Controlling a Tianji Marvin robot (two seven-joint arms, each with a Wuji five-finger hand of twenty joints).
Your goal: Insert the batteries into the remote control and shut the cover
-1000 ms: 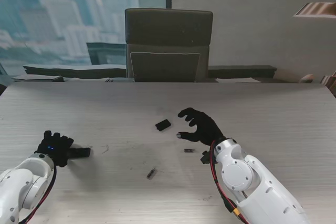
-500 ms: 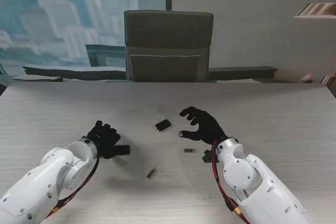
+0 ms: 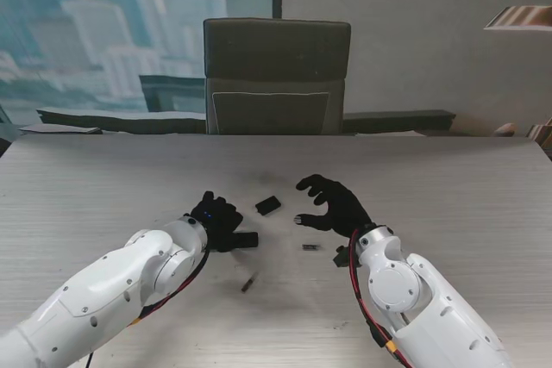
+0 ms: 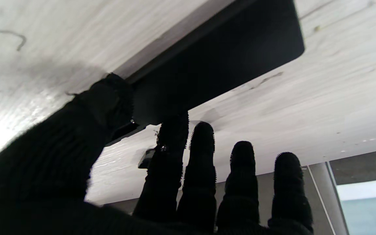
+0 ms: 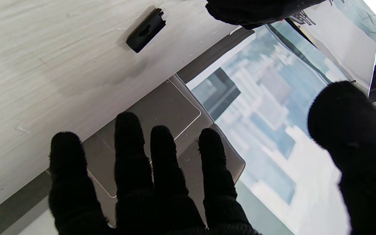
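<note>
Left hand (image 3: pixel 217 220), remote (image 4: pixel 220 55), now midtable.

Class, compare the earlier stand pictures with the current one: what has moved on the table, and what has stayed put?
The left hand, shut on the remote control, carried it rightward toward the table's middle. The right hand stayed open in place; the battery cover and two batteries did not move.

Left hand (image 3: pixel 218 220) pinches the remote between thumb and forefinger, while right hand (image 3: pixel 332 204) hovers palm sideways, fingers spread
</note>
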